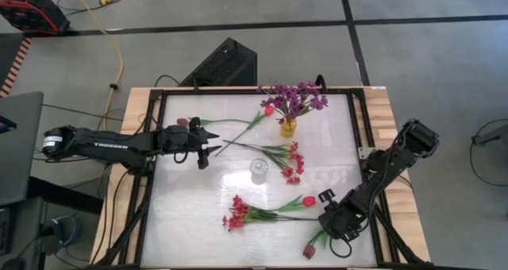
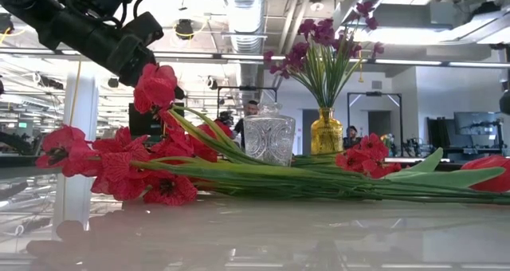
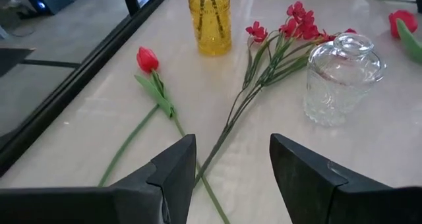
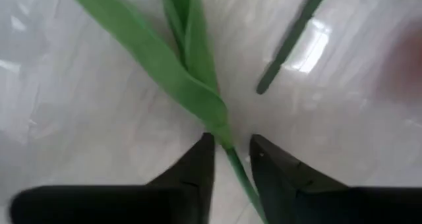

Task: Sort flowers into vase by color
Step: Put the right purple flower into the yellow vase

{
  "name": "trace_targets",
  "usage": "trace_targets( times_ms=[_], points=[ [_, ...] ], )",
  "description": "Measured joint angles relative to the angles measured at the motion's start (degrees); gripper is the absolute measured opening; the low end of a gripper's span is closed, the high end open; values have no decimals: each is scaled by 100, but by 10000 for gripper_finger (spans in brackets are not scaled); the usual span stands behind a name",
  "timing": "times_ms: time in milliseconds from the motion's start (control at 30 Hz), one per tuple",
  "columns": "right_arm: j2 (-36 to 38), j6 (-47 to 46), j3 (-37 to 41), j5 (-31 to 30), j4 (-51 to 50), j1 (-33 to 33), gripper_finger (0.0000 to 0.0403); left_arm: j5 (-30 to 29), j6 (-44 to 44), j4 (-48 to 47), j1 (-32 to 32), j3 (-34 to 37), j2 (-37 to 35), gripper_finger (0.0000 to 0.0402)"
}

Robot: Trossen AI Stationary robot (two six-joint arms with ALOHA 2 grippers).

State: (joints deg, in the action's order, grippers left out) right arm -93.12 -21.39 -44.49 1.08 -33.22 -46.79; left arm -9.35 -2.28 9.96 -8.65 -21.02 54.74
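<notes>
Red flowers lie flat on the white table: a tulip (image 1: 309, 252) at the near edge, another tulip (image 1: 308, 201) beside a red spray (image 1: 236, 214), a spray (image 1: 294, 163) at the middle, and a tulip (image 1: 268, 110) at the far side. Purple flowers (image 1: 295, 99) stand in a yellow vase (image 1: 288, 128). A clear glass vase (image 1: 259, 169) stands empty at the middle. My right gripper (image 1: 328, 222) points down at the near right, open, its fingers on either side of a green stalk (image 4: 227, 148) just below its leaves. My left gripper (image 1: 208, 152) hangs open over the table's left. My right gripper comes from above, pointing down, with one finger (image 4: 201, 168) on each side of the thin stalk (image 4: 232, 159) and across it. The stalk lies on the table. Whether the fingers touch it, I cannot tell.
A dark red flower (image 1: 184, 121) lies at the far left by my left arm. A black frame (image 1: 151, 183) runs around the white table top, with wooden edges outside it. Bare table lies between the glass vase and the near red spray.
</notes>
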Motion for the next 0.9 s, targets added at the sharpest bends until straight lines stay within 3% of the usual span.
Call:
trace_targets(
  times_ms=[167,267,400,533,700,900],
  points=[
    [444,-200,-255,67,-185,93,22,-3,194,20,-2,0,1,183],
    [970,-260,-596,10,-275,147,24,-2,247,177,-2,-4,0,183],
    [1444,32,-898,-590,-85,226,25,-1,475,440,-2,-4,0,183],
    [1953,1144,-1069,-1858,969,366,23,11,741,718,-2,-4,0,183],
    [2218,3372,-798,-3238,2503,811,23,65,1277,1016,-2,-4,0,183],
    [2495,4689,-247,-3735,4138,1888,23,518,1717,1035,-2,-4,0,183]
  ],
)
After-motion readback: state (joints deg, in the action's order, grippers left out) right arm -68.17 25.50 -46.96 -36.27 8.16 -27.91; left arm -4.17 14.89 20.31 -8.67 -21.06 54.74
